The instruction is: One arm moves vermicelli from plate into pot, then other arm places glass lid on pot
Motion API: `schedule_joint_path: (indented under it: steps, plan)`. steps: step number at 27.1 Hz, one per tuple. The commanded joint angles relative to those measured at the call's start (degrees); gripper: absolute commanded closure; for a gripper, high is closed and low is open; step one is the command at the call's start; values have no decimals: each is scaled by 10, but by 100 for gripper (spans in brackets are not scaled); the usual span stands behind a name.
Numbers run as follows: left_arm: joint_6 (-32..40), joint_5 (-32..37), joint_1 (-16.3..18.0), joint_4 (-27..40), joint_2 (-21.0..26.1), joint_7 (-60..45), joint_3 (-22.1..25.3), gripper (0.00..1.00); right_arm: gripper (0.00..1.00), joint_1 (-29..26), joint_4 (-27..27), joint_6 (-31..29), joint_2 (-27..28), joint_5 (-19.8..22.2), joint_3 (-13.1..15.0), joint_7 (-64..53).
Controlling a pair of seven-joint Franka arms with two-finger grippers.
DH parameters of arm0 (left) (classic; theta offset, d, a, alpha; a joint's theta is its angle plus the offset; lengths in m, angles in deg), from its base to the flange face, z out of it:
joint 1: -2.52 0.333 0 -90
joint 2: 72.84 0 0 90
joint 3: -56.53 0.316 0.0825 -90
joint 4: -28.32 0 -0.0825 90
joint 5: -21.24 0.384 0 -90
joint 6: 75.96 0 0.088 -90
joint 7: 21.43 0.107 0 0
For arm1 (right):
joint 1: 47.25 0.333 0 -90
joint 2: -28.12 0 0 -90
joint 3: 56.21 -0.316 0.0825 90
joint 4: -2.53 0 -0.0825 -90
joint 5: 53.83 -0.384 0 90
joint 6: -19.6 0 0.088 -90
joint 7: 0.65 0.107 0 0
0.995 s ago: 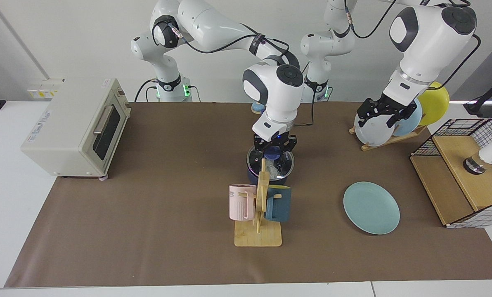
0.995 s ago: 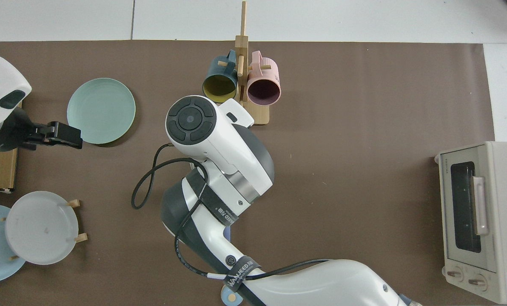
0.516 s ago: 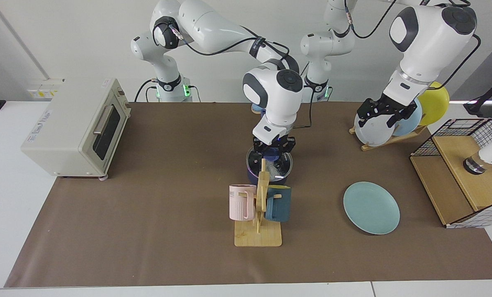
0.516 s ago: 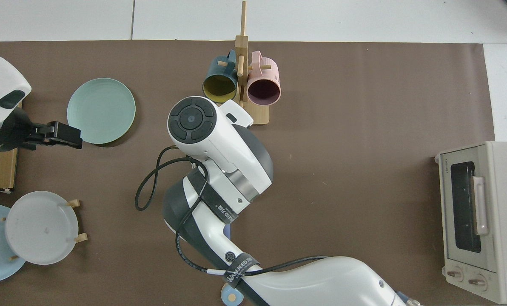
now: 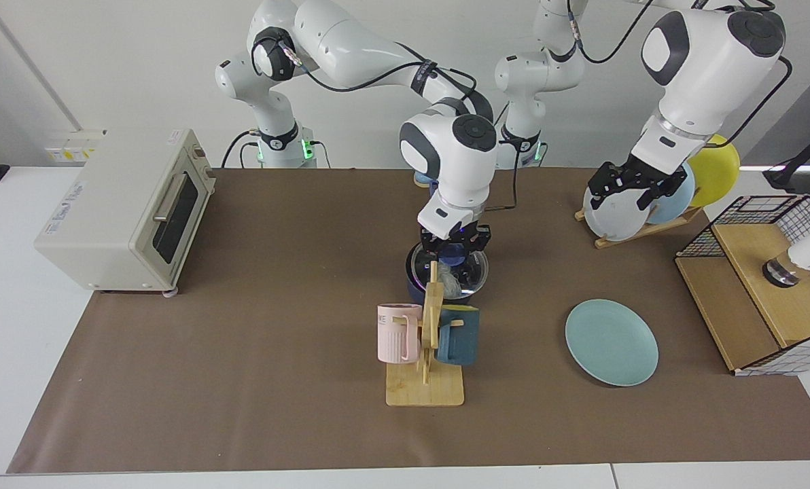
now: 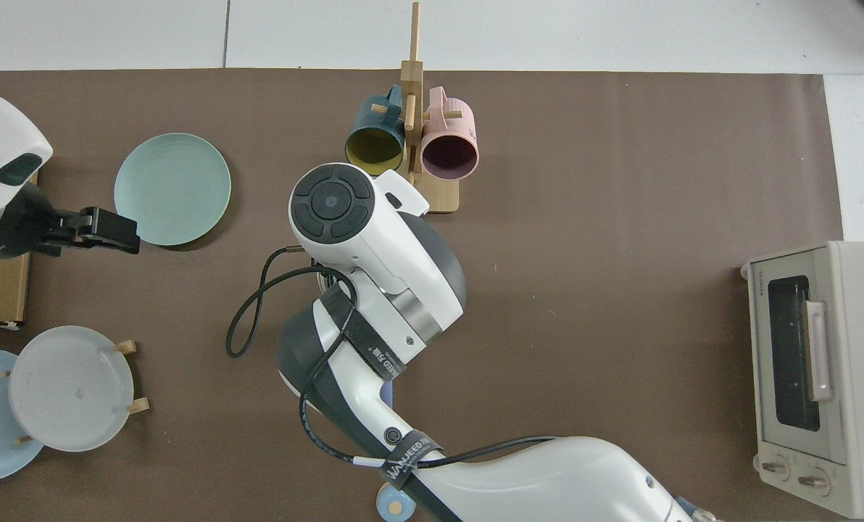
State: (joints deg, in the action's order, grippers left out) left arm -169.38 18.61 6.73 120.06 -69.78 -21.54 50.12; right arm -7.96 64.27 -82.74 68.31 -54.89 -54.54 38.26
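Raised, right hand (image 5: 454, 242) grips round glass lid (image 5: 461, 269).

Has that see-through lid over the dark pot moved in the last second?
Yes. The glass lid has shifted slightly toward the plate rack side, now overhanging the pot instead of sitting square.

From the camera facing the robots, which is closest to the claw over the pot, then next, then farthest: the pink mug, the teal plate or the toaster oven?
Measured from the right gripper, at the glass lid:
1. Pink mug, just in front, on the wooden stand.
2. Teal plate, off toward the left arm's side.
3. Toaster oven, at the opposite table end.
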Motion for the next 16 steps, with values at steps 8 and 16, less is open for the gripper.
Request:
schedule_joint_path:
  steps: [8, 16]
  plan:
    - [-3, -3, -4, 13, -14, 4, 5, 0, 100, -11, 26, -14, -15, -9, -3, -34]
    - [-3, -3, -4, 13, -14, 4, 5, 0, 100, -7, 32, -15, -15, -9, -3, -34]
